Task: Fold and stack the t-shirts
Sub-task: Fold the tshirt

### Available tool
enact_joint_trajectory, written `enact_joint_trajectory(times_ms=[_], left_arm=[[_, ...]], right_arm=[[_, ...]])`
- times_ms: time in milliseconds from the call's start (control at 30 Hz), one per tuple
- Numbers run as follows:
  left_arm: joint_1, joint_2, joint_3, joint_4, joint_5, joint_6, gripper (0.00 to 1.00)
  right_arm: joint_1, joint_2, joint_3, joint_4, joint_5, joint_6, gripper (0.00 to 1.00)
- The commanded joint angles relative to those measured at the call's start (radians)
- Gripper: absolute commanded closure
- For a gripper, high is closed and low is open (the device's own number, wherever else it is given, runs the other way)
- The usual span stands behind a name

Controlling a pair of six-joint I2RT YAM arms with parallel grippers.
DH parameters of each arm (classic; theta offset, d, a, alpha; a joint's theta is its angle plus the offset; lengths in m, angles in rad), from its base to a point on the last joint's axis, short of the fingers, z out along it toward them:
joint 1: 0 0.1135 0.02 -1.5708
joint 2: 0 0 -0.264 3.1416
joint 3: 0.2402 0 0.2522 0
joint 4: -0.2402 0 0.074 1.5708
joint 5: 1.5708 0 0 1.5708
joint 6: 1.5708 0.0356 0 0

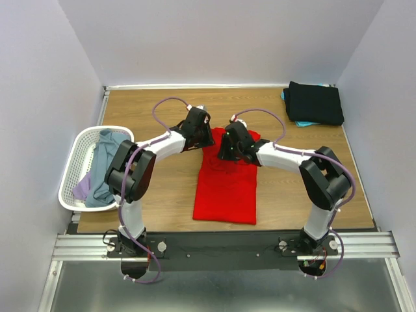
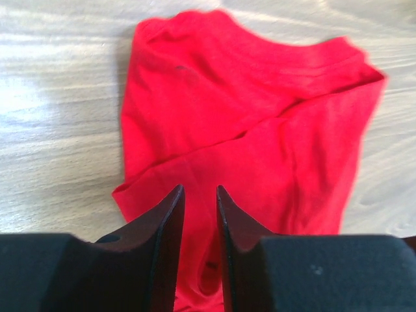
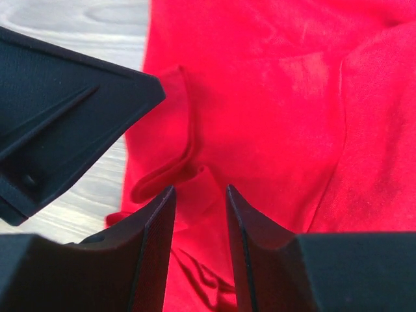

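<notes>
Red shirt (image 1: pixel 226 188) lies on the table (image 1: pixel 286 195) at its centre, between the two arms. It is folded into a long narrow panel, with one short end near the arm bases and the other under both grippers. Left gripper (image 2: pixel 198 188) sits over the far left corner of the panel, pointing down at the cloth. Its fingers (image 2: pixel 170 221) stand parted by a narrow gap, red fabric shows through the gap, and no cloth is seen clamped between them. In the left wrist view the cloth ahead of the fingers is doubled over, with a diagonal fold edge crossing it and bare wood on both sides. Right gripper (image 3: pixel 200 188) sits just beside the left one, over the far right part of the panel. Its fingers (image 3: pixel 159 227) are likewise apart, and a rolled hem (image 3: pixel 188 143) lies just ahead of the gap. Whether the pads touch the fabric cannot be told. A black part of the left gripper fills the upper left of the right wrist view. Black shirt (image 1: pixel 315 103) rests folded at the far right corner of the table on top of a teal shirt (image 1: pixel 300 123), of which only edges show. Basket (image 1: pixel 81 140) stands at the left edge and holds a grey-blue shirt (image 1: pixel 104 169) and a lavender shirt (image 1: pixel 81 188), both crumpled.
</notes>
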Motion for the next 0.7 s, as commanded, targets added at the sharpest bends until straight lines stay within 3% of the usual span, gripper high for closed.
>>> enact_joint_trajectory(times_ms=[0, 233, 667], left_arm=[[-0.01, 0.041, 0.039, -0.052, -0.071, 0.016, 0.65], [-0.021, 0.092, 0.083, -0.081, -0.133, 0.027, 0.64], [-0.026, 0.162, 0.168, -0.114, -0.16, 0.039, 0.64]], right_arm=[[0.004, 0.051, 0.021, -0.01, 0.018, 0.002, 0.51], [0.004, 0.069, 0.029, -0.003, 0.02, 0.005, 0.49], [0.004, -0.003, -0.056, 0.02, 0.007, 0.015, 0.6]])
